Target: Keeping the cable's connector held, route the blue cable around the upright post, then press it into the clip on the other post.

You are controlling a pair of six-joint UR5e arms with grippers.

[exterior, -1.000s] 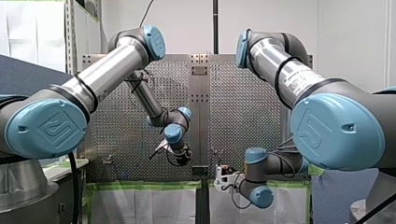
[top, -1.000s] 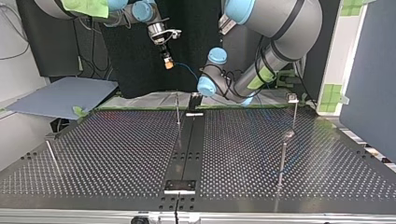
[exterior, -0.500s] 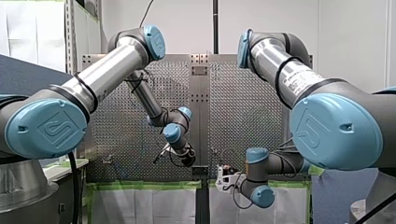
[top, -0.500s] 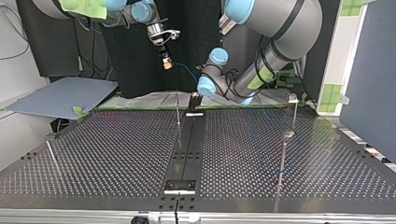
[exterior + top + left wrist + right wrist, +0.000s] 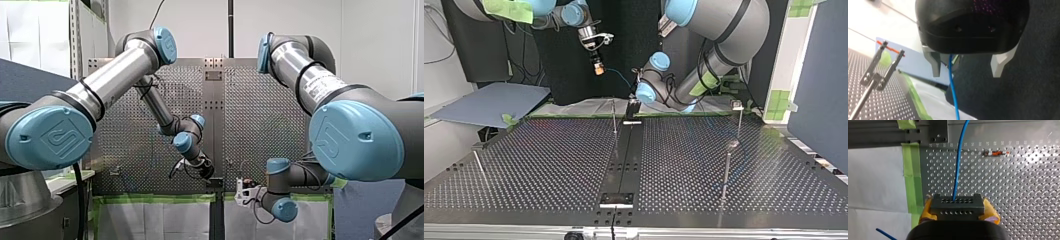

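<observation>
In the right wrist view my right gripper (image 5: pixel 958 208) is shut, its yellow pads (image 5: pixel 926 210) clamping a dark perforated connector (image 5: pixel 957 202). The blue cable (image 5: pixel 958 165) runs out of the connector and away over the perforated table. In the top view this gripper (image 5: pixel 598 68) hangs above the table's far edge, and the cable (image 5: pixel 619 76) leads toward my left gripper (image 5: pixel 633 106). In the left wrist view my left gripper (image 5: pixel 968 67) is open. The cable (image 5: pixel 953 92) passes loosely between its metal fingers (image 5: pixel 935 65), close to one of them. A forked clip (image 5: pixel 885 62) on a post stands beside it.
An upright post (image 5: pixel 614 117) rises near the table's far middle. Two more posts (image 5: pixel 739 120) (image 5: pixel 726 167) stand at the top view's right and one leaning post (image 5: pixel 480 167) at its left. Green tape (image 5: pixel 911 175) lines the table edge. A blue-grey board (image 5: pixel 489 102) lies beyond the far left corner.
In the front view my left gripper has swung down and to the right, and my right gripper has shifted right. In the top view my right gripper has drifted left with the connector.
</observation>
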